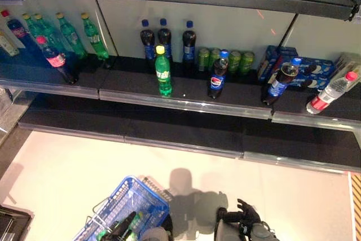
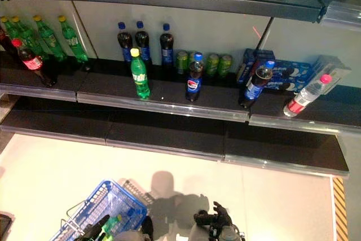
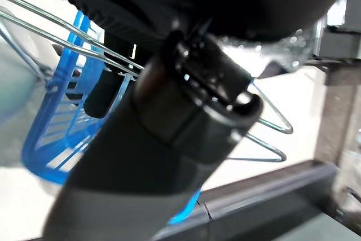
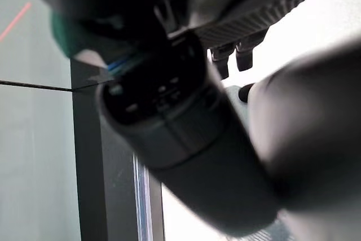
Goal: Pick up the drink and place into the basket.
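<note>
A blue wire basket (image 1: 137, 196) hangs low at the front left, over the pale floor. My left hand (image 1: 123, 225) is curled round its metal handles (image 3: 84, 40). A green bottle (image 1: 135, 220) lies inside the basket, partly hidden by that hand. My right hand (image 1: 243, 216) is at the bottom centre, to the right of the basket and apart from it, with loosely bent fingers (image 4: 246, 55) holding nothing. On the middle shelf stand a green drink bottle (image 1: 163, 71) and dark cola bottles (image 1: 218, 75).
The shelf unit (image 1: 186, 103) runs across the far side, with an empty lower shelf (image 1: 180, 135). On the middle shelf are several green bottles (image 1: 67, 33) at left, green cans (image 1: 225, 59), blue boxes (image 1: 304, 69) and a tilted clear bottle (image 1: 331, 93) at right.
</note>
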Motion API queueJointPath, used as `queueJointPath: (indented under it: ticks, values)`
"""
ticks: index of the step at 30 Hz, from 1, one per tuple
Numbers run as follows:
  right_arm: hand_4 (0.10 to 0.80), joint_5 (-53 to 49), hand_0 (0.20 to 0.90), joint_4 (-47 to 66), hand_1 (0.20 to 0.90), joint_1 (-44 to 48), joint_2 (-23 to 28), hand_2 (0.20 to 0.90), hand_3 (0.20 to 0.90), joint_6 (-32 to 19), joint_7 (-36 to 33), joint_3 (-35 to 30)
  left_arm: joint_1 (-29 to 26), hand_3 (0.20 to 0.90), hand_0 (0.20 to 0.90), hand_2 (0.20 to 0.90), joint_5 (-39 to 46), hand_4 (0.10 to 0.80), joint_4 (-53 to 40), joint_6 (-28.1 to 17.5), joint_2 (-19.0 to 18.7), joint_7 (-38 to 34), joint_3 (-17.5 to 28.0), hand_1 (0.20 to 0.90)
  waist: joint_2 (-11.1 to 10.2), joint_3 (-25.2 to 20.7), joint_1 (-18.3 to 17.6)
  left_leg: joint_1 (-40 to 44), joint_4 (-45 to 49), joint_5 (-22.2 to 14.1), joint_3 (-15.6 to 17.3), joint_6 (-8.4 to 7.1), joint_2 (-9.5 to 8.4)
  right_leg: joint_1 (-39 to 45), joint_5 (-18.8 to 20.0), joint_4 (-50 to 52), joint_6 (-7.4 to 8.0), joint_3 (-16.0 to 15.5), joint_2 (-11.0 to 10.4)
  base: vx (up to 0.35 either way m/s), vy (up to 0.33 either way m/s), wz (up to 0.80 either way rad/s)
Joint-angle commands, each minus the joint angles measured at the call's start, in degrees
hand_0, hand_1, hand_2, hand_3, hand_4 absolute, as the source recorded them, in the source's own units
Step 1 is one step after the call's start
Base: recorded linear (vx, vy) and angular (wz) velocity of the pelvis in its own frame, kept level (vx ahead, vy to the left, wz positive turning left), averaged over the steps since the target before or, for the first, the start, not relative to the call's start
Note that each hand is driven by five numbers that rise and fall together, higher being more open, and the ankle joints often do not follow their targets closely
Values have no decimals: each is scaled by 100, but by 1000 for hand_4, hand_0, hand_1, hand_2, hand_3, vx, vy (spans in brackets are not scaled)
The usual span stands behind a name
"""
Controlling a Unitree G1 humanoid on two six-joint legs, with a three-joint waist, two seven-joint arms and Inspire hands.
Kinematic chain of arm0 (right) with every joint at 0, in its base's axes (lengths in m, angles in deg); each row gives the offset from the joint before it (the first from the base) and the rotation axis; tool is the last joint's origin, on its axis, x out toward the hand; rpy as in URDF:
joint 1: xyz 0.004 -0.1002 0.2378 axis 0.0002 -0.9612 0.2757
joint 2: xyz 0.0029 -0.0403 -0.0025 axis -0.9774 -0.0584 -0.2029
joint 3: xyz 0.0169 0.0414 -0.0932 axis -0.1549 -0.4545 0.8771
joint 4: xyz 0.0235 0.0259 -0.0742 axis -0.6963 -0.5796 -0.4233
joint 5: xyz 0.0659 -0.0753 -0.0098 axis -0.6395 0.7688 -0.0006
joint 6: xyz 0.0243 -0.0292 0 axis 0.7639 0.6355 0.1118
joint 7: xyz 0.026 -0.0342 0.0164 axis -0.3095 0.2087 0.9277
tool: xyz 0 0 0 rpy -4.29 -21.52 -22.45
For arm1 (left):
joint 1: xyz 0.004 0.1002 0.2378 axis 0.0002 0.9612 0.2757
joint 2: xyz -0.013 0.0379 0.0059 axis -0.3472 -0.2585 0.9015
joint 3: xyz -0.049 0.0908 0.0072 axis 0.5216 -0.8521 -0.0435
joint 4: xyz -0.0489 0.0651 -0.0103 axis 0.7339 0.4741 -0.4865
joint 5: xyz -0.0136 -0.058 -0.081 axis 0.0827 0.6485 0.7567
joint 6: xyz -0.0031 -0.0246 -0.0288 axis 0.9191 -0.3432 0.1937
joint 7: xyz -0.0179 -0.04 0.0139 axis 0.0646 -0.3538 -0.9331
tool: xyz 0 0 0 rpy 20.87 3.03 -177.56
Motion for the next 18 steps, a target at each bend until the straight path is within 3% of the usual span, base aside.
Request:
queueJointPath:
  ticks: [1, 6, 11, 16, 18]
  values:
    - [800, -183, 900, 215, 900, 78, 476, 900, 900, -97, 15, 26, -505, 200, 300, 300, -88, 100, -848, -556, 74, 358, -38, 300, 47, -190, 48, -66, 515, -256, -647, -204, 568, 386, 120, -310, -185, -311, 312, -9, -229, -16]
    - [800, -147, 900, 175, 900, 45, 611, 900, 900, -194, 80, -167, -425, 200, 300, 300, -165, 100, -672, -523, 171, 405, -38, 300, 93, -173, 53, -153, 327, 59, -635, -375, 840, 492, 74, -479, -321, -470, 440, -44, -137, -9]
    - [800, 97, 900, 533, 900, -117, 706, 900, 900, -237, 115, -193, -300, 200, 300, 300, -376, 100, -610, -404, 194, 566, 35, 300, 180, -144, 6, -183, 299, 286, -440, -484, 886, 603, -9, -476, -397, -684, 458, 7, -26, 19]
    - [800, 603, 900, 1994, 900, -206, 978, 900, 900, 42, 50, 94, -237, 200, 300, 300, -409, 100, -785, -319, 156, 473, 40, 300, 213, -121, -82, -96, 84, 268, -401, -509, 853, 601, -81, -372, -374, -751, 411, 36, 23, 26]
    - [800, 793, 900, 3170, 900, -298, 1302, 900, 900, 141, 223, 166, -94, 200, 300, 300, -390, 100, -1004, -296, 107, 437, 35, 300, 201, -128, -117, -6, -23, 244, -460, -495, 816, 633, -99, -378, -346, -703, 410, 71, 20, 0]
